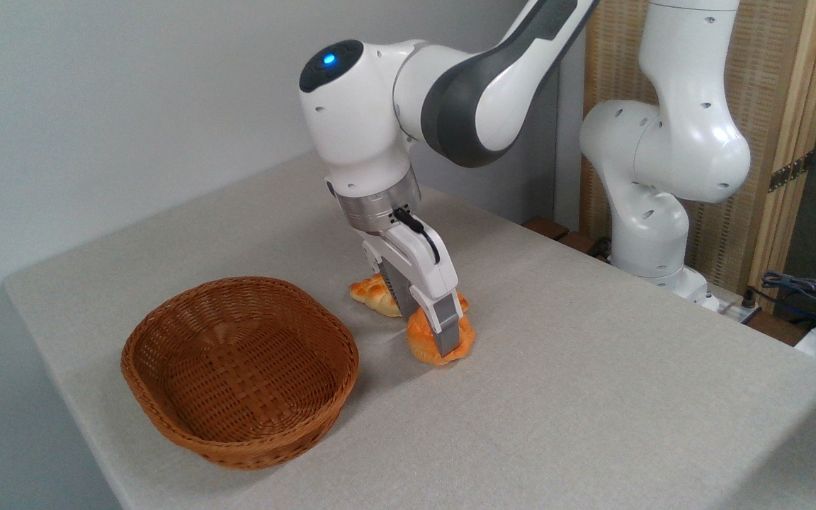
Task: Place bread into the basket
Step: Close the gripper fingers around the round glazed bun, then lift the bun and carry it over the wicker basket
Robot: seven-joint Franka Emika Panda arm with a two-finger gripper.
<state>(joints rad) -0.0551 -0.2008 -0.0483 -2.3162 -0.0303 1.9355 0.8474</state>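
Observation:
The bread (420, 342), a small round golden-orange bun, sits on the grey table just right of the basket (188, 431). The basket is a shallow oval of reddish-brown wicker with nothing in it. My gripper (431, 333) comes down from above with its fingers on either side of the bun. The near finger (448, 327) lies against the bun's front and the far one is partly hidden behind it. The bun's underside looks to be touching the table or only just off it.
A longer braided loaf (374, 293) lies just behind the gripper, close to the bun. The table (592, 397) ends at the left and back. The arm's white base (652, 234) stands at the back right, with cables (805, 290) beyond it.

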